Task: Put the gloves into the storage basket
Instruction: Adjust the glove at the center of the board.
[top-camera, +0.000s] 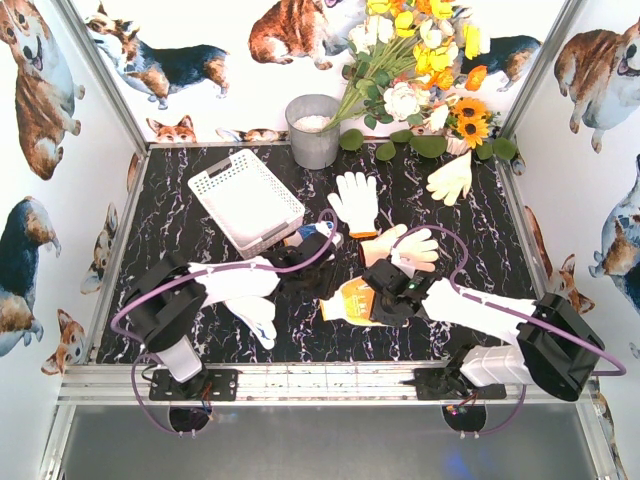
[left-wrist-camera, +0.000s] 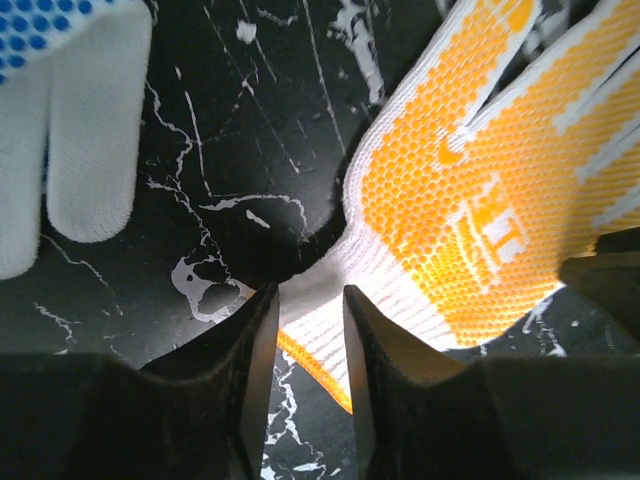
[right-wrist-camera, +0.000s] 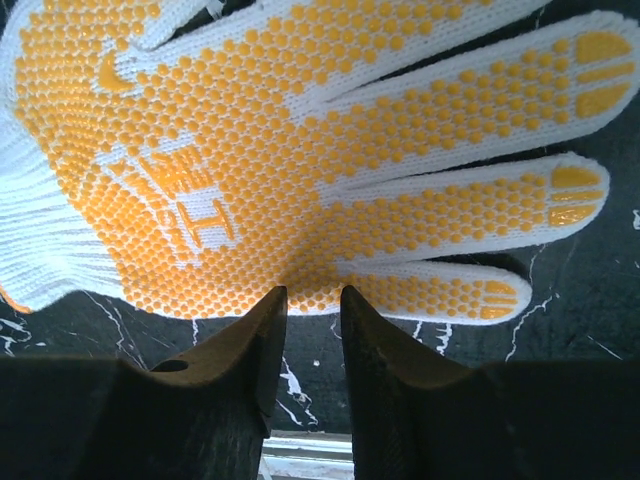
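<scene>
Item: orange-dotted glove (top-camera: 348, 300), flat on the table (top-camera: 165, 235), near the basket (top-camera: 205, 185) but outside it.
Handling: probably light, limp knit that droops when lifted.
Best hold: cuff or palm edge.
Left gripper (left-wrist-camera: 310, 292): closing over the cuff.
Right gripper (right-wrist-camera: 313, 292): narrowed at the palm edge; whether it grips, cannot tell.

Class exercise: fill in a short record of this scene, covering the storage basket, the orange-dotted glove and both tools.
storage basket: white, lattice-sided, no gloves inside
orange-dotted glove: lying flat on the black marble-patterned table
left tool: jaws narrow, astride the glove's cuff; grip unclear
right tool: jaws narrow, at the edge of the glove's palm; grip unclear
</scene>
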